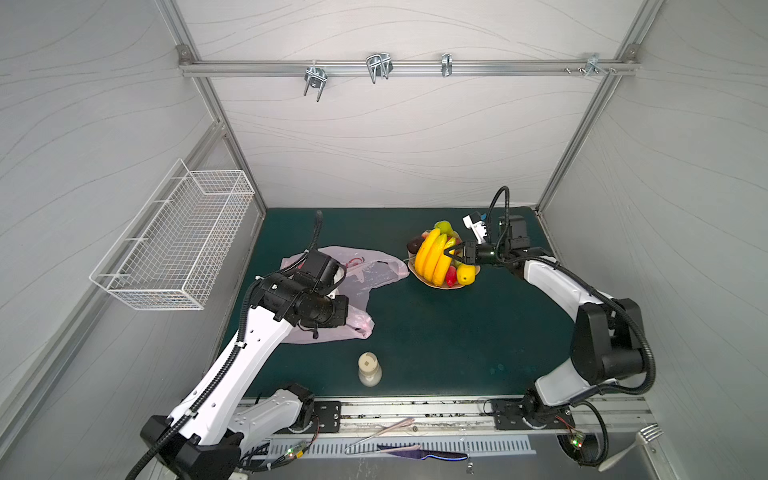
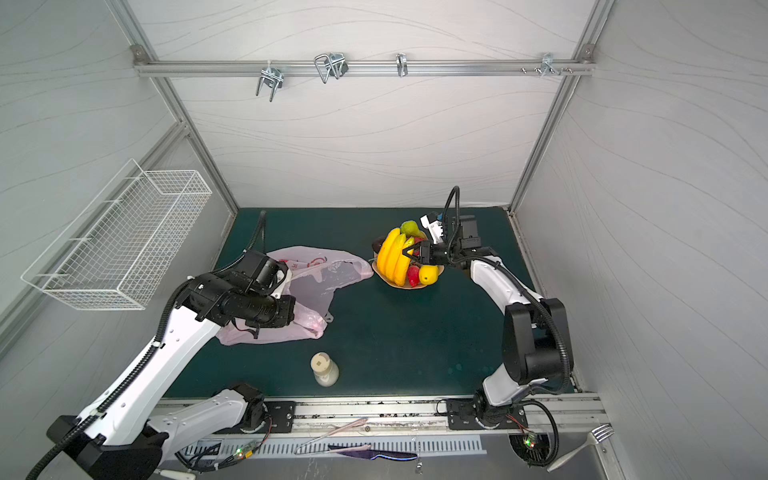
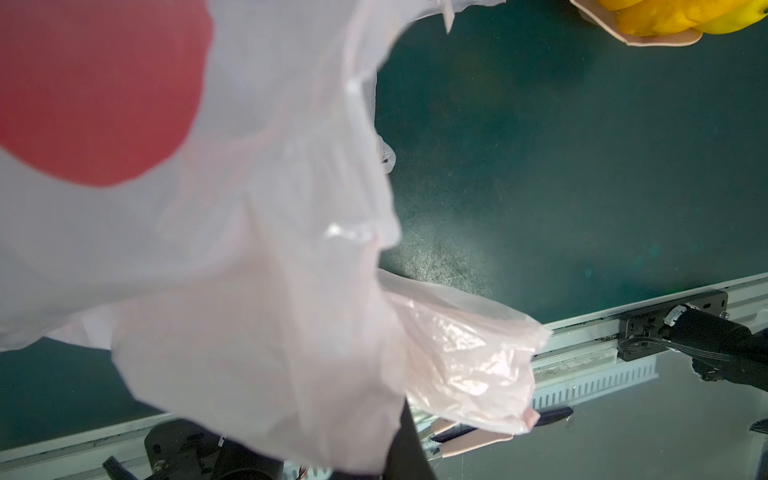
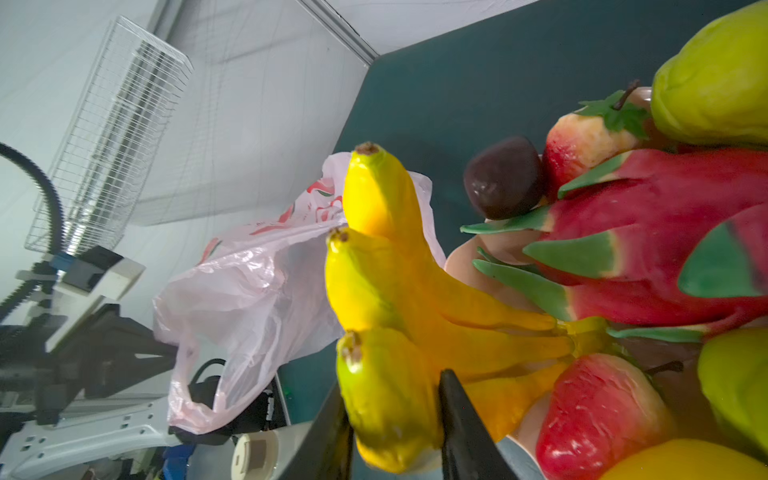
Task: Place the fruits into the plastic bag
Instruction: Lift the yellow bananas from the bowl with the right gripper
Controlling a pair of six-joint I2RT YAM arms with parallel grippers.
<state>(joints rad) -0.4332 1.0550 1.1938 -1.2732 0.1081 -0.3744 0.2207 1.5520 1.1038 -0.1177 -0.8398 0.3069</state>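
Dark green tabletop (image 1: pixel 436 340), grey-walled booth. Toy fruits (image 1: pixel 440 266) are piled on a peach scalloped dish (image 1: pixel 430 285). One banana of the yellow banana bunch (image 1: pixel 432 257) on the dish is clamped between the right tool (image 1: pixel 450 254) fingers. A thin translucent pink plastic bag (image 1: pixel 374 270) is held raised just beside the dish, pinched in the closed left tool (image 3: pixel 405 446).

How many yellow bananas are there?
3 bananas in one bunch on the dish: one in the right gripper, one in the middle, one nearest the plum. Others may be hidden.
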